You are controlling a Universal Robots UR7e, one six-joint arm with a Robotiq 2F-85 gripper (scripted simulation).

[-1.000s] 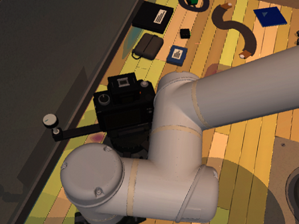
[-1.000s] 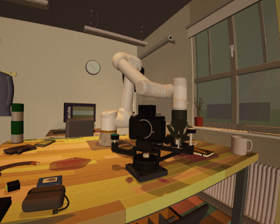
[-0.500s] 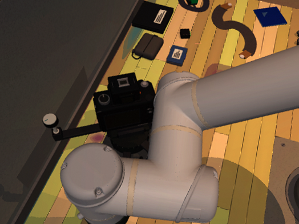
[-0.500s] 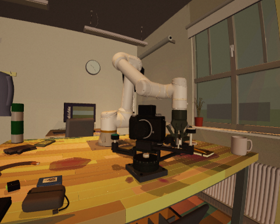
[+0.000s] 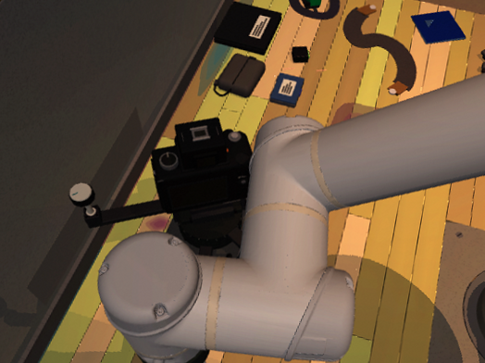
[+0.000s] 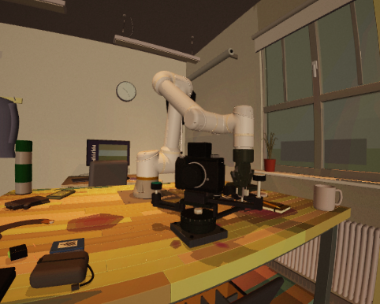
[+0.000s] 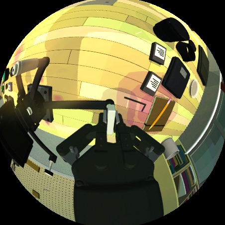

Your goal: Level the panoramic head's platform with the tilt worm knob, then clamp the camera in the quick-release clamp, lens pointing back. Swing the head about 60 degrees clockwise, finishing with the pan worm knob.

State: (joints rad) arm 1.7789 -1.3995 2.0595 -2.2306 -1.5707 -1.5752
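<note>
Near one long edge of the bench the panoramic head (image 6: 199,220) stands on its black base plate. The black camera (image 6: 199,170) (image 5: 201,169) sits on top of the head in the clamp. Thin black arms reach out from the head, each ending in a small knob. My gripper (image 7: 110,119) (image 6: 241,185) hangs over the end of one arm, fingers closed on the white knob (image 7: 110,119) there. Another white knob (image 5: 81,193) sits at the end of the arm that overhangs the bench edge. A green-capped knob (image 6: 156,185) shows on the far arm.
Behind the head the arm's base (image 6: 146,175) stands on a plate. A notebook with a pencil (image 7: 160,114) lies close to my gripper, and a white mug (image 6: 326,197) stands near the bench corner. Pouches, cards and a curved strap (image 5: 383,46) lie at the far end.
</note>
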